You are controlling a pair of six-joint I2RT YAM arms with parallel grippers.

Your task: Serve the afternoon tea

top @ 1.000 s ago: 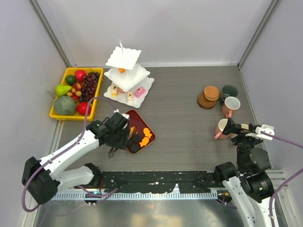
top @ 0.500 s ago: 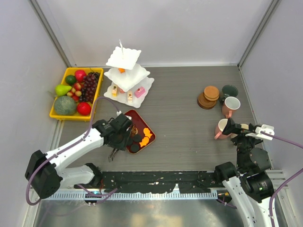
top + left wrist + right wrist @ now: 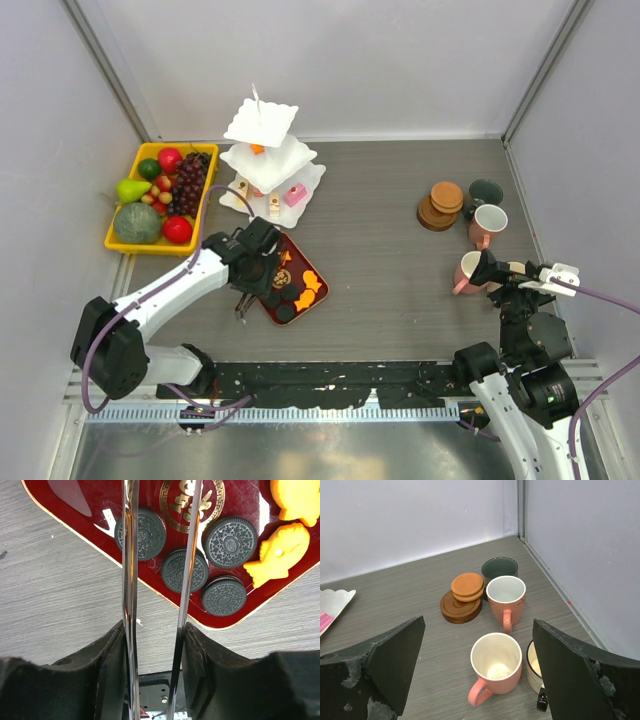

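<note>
The left gripper [image 3: 154, 647] is narrowed on the metal tongs [image 3: 129, 580], its two black fingers [image 3: 107, 655] pressing the tongs' two blades from outside. The blades reach out over the near corner of the red tray [image 3: 235, 500]. In the left wrist view, one blade crosses the leftmost of four black round cookies [image 3: 229, 535] and the other crosses the cookie next to it and the tray's gold emblem. The blade tips are cut off at the top of that view, so whether they hold anything cannot be told. Orange pastries [image 3: 280, 550] lie on the same tray to the right of the blades, apart from them. The white three-tier stand [image 3: 262, 150] is beyond the tray, with pink and cream pastries [image 3: 295, 195] on its bottom tier. The right gripper [image 3: 479, 630] hangs with its jaws spread wide and nothing between them. Just ahead of it stand two pink mugs [image 3: 495, 670], a beige mug [image 3: 534, 669], a dark green mug [image 3: 499, 569] and stacked brown coasters [image 3: 462, 597].
</note>
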